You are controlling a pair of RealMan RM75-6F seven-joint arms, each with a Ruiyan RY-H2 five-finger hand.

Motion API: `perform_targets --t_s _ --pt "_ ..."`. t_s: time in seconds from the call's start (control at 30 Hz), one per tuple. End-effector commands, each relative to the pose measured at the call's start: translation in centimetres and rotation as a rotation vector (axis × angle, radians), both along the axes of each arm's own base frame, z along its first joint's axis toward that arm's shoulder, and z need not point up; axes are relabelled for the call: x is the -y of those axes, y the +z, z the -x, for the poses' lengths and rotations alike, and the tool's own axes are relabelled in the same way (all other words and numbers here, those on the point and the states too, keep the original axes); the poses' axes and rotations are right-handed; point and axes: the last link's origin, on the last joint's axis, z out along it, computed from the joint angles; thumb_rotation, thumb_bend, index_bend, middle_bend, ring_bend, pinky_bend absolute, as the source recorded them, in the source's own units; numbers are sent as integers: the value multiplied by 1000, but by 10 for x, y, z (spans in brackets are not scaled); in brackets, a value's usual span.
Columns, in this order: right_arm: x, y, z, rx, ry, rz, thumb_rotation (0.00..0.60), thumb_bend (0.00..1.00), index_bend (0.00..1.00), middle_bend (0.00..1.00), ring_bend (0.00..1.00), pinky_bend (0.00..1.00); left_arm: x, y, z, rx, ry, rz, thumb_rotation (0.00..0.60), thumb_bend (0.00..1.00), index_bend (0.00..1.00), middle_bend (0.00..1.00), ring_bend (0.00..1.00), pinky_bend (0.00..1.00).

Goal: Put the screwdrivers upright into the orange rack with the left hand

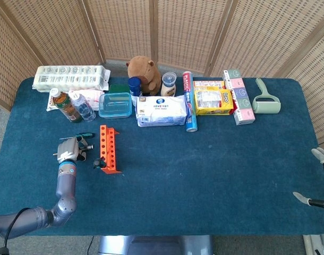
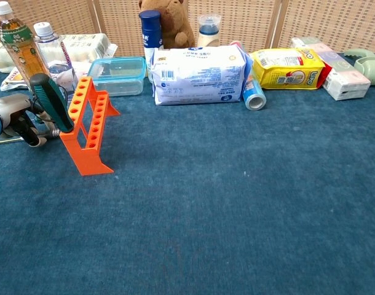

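Observation:
The orange rack [image 1: 109, 149] [image 2: 89, 126] stands left of centre on the blue table. One screwdriver with a dark green handle [image 2: 51, 102] [image 1: 98, 163] leans tilted at the rack's left side, near its front end. A second screwdriver [image 2: 3, 140] lies flat on the cloth left of the rack, and my left hand [image 1: 70, 149] [image 2: 16, 115] is down on it with fingers curled around its handle. A third one with a green handle [image 1: 85, 135] lies just behind that hand. My right hand [image 1: 320, 155] hangs at the far right edge, fingers apart, holding nothing.
Two bottles [image 1: 71, 106] and a clear box [image 1: 115, 104] stand just behind the rack. A wipes pack [image 1: 162, 110], plush toy [image 1: 144, 74], blue can [image 1: 191, 125], yellow bag [image 1: 212, 101] and lint roller [image 1: 265, 98] line the back.

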Motion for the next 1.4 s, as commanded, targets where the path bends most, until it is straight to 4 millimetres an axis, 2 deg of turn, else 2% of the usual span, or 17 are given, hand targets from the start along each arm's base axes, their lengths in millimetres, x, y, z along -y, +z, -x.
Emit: perform_targets --t_s 0.03,0.43,0.7,1.1,1.4 --pt "0 0 0 1 -1 1 600 0 17 17 0 0 0 0 0 -4 -1 0 600 439 451 1000 1000 1000" --pt "0 1 0 2 2 -1 600 0 17 17 0 0 1 2 -6 -10 -13 -7 600 464 486 1000 1000 1000" --pt "-1 0 -1 0 8 -4 600 0 17 17 0 0 4 23 -13 58 -24 -41 600 464 486 1000 1000 1000" --pt "0 -4 -2 -16 3 -11 600 0 17 17 0 0 17 82 -30 233 -89 -115 600 463 486 1000 1000 1000" --pt "4 -11 -1 -40 -12 -29 600 0 17 17 0 0 44 142 -39 475 -124 -207 600 464 491 1000 1000 1000"
